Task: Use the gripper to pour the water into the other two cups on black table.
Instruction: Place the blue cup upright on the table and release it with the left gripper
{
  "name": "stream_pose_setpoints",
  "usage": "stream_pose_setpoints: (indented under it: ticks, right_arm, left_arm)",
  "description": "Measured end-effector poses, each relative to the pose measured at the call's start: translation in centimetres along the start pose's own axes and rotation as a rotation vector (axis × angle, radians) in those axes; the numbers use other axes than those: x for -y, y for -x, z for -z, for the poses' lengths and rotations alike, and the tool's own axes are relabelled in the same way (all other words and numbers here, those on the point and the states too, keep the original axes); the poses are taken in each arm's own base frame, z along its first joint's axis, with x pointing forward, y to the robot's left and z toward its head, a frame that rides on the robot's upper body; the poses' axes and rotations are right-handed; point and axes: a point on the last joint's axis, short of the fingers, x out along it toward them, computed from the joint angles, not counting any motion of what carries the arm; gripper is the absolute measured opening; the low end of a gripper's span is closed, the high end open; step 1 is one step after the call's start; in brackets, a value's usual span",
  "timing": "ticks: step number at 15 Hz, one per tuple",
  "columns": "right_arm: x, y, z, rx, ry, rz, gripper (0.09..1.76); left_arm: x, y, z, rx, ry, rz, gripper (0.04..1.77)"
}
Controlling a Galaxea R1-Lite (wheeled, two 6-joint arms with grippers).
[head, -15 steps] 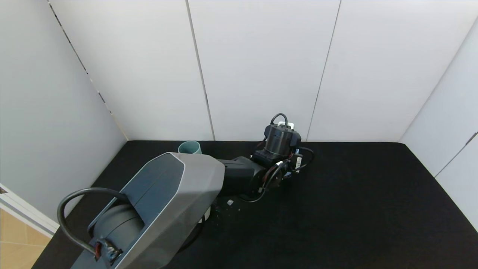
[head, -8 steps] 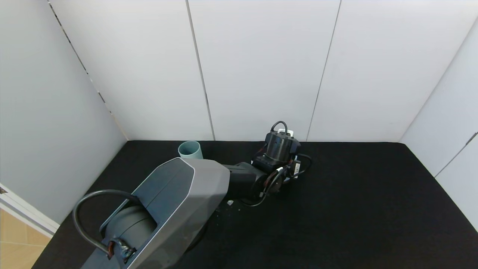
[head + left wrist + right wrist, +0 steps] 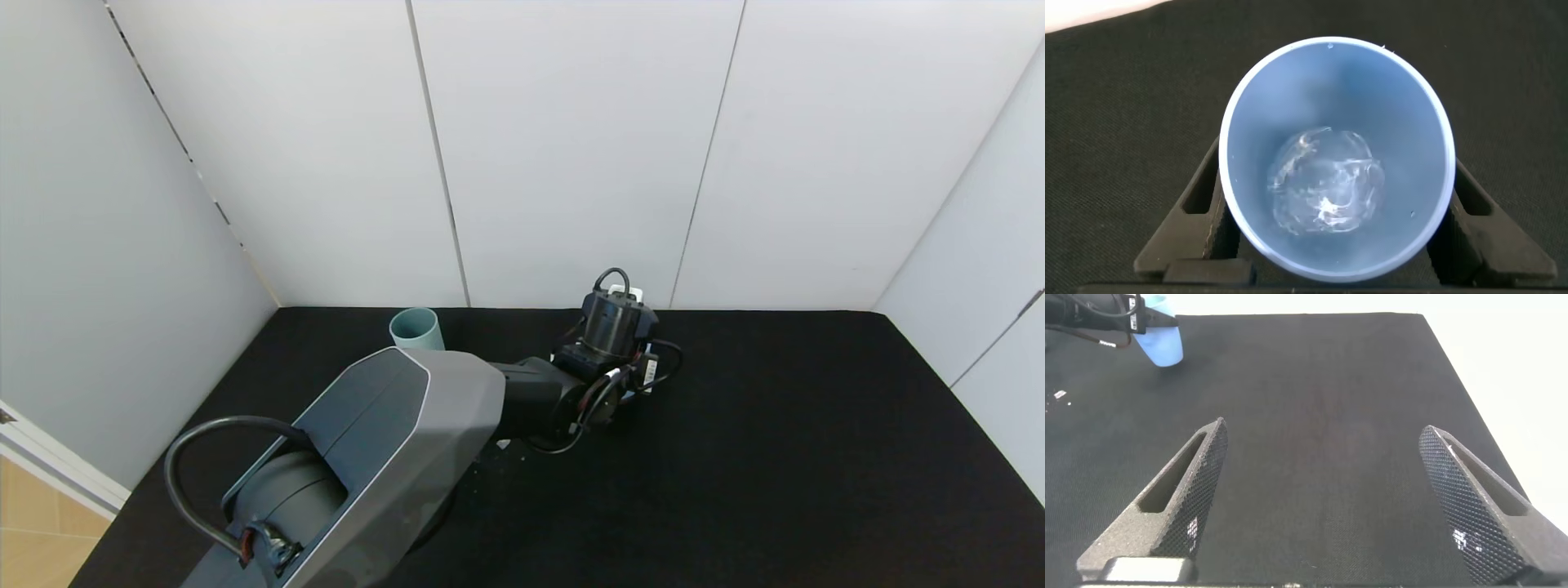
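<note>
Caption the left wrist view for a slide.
Left end effector shut on the light blue cup, a little water inside, above the black table.

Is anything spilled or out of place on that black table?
Maybe. In the head view, small pale specks lie on the black table beside the left arm; whether they are crumbs or droplets is unclear. The light blue cup in the left gripper is nearly upright, with a little water at its bottom.

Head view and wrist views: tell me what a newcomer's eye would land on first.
The big grey left arm reaching from the near left across the black table. Its left hand is shut on a light blue cup with a little water at its bottom. A teal cup stands by the back wall; the right hand hangs open over bare table.
</note>
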Motion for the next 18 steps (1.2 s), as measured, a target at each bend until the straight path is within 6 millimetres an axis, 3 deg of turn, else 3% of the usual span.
stream_pose_setpoints:
  ticks: [3,9,18]
  right_arm:
    - [0.0,0.0,0.0,0.0,0.0,0.0,1.71]
    - [0.0,0.0,0.0,0.0,0.0,0.0,1.71]
    - [0.0,0.0,0.0,0.0,0.0,0.0,1.71]
  left_arm:
    - [-0.01,-0.06,0.09,-0.002,0.0,0.0,1.25]
    - [0.12,-0.13,0.32,-0.006,-0.003,0.002,1.5]
    - [0.35,0.49,-0.43,0.007,-0.002,0.003,1.65]
